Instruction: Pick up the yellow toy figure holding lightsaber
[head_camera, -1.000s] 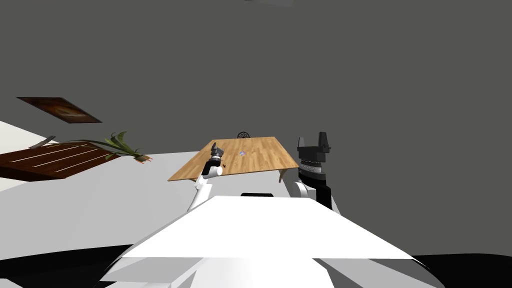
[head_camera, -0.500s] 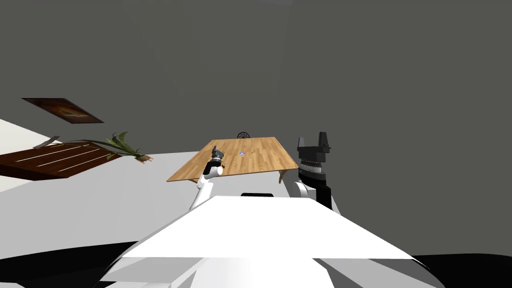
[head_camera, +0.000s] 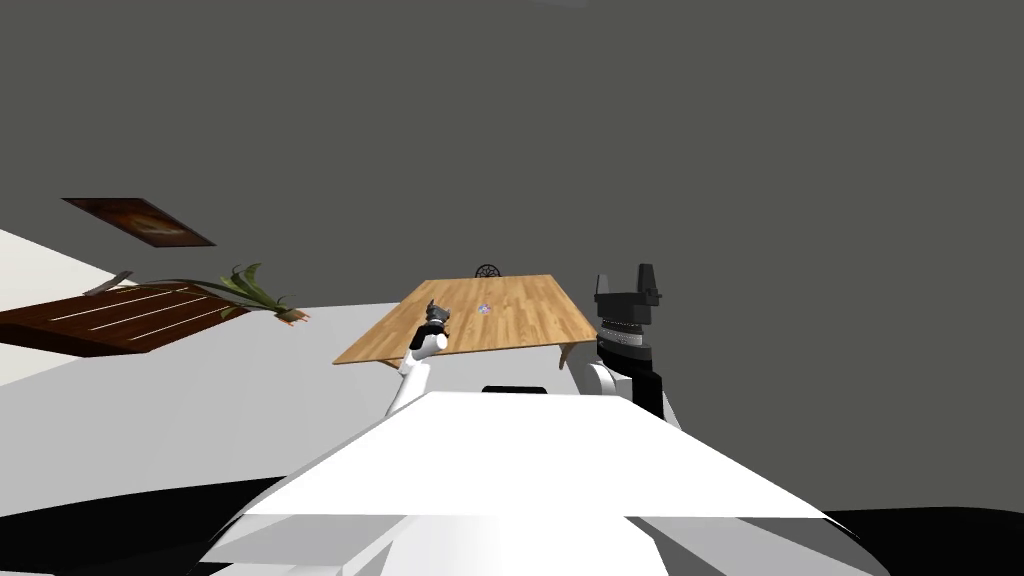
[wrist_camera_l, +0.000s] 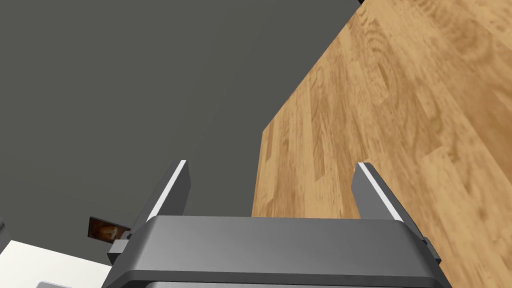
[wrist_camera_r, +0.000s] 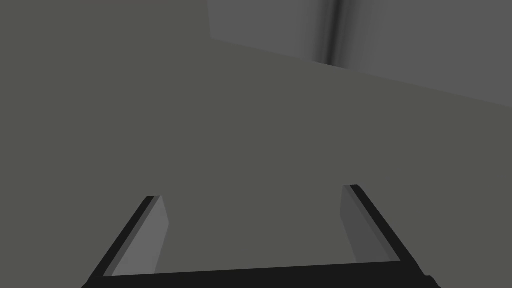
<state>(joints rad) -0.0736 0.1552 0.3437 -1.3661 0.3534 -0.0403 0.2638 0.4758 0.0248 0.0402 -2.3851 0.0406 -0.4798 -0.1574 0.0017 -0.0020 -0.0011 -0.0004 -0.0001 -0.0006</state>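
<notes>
The left tool hovered wide open and empty at the desk edge, apart from the tiny figure. A misaimed reach could topple it. The right tool gaped idle.

White left forearm, dark right wrist, grey jaws

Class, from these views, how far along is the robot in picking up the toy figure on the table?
Done: the left gripper is open at the table edge. In hand: the approach; the toy is further in on the table, untouched. Left: reach it, grip, lift. The right gripper, open, is raised beside the table.
</notes>
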